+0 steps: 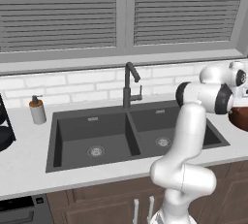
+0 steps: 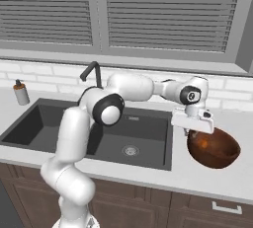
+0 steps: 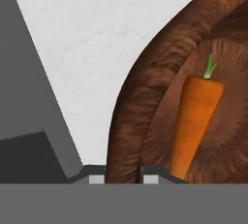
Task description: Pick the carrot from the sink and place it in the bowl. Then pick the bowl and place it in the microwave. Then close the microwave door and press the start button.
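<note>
**mika_k:** So where's this at? The carrot (image 3: 197, 121) is already lying inside the bowl (image 3: 145, 106), so I'd call step one done. In the hand view it sits in the right half of the frame, resting on the bowl's inner floor.

**dremmel:** Agreed. And the sink (image 1: 97, 136) in the left base view has nothing orange in either basin, just the two drains. The bowl sits on the counter (image 2: 197, 172) to the right of the sink, centre-right of the right base view.

**mika_k:** What's the gripper (image 3: 124, 175) doing?

**dremmel:** Looks like it's pinched onto the bowl's rim. At the bottom of the hand view the two tips stand close together with the thick brown wall running right between them. Jaws narrow, closed on the wall as far as I can tell. In the right base view the hand sits on the bowl's left edge.

**mika_k:** Carrot direction?

**dremmel:** In the hand view its long axis runs nearly up-down, leaning a bit. Green stub and fat end toward the upper right, thin tip toward the bottom centre, near the fingertips.

**mika_k:** So what's left: carry the bowl to the microwave, shut the door, hit start. I reckon that loose carrot could roll if the bowl tips.
</note>
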Motion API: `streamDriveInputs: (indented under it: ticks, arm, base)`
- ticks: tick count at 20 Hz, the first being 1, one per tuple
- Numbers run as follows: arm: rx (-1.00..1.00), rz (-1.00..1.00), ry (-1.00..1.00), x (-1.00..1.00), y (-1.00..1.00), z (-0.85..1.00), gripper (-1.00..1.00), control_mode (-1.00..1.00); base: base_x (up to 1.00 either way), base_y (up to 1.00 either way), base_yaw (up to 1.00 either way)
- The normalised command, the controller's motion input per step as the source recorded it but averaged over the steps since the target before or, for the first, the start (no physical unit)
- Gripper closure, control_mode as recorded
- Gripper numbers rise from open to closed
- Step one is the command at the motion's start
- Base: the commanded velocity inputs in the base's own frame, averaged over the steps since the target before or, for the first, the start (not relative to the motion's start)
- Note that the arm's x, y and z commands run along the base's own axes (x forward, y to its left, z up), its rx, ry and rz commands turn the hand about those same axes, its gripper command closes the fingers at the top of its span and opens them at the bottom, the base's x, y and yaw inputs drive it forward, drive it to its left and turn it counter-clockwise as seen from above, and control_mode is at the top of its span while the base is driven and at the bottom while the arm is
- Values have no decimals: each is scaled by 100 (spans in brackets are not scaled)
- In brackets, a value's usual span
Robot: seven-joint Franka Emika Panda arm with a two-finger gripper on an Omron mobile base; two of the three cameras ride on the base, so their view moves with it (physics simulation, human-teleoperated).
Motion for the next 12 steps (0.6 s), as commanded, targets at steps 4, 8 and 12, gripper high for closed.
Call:
streamDriveInputs:
  ticks: [4,8,12]
  arm:
    - [-9,29,1,-15,12,59,100,-100]
    - [-10,37,9,-6,12,41,100,-100]
    - [-10,45,9,-12,21,36,100,-100]
  base:
    - [0,0,0]
    - [0,0,0]
    - [0,0,0]
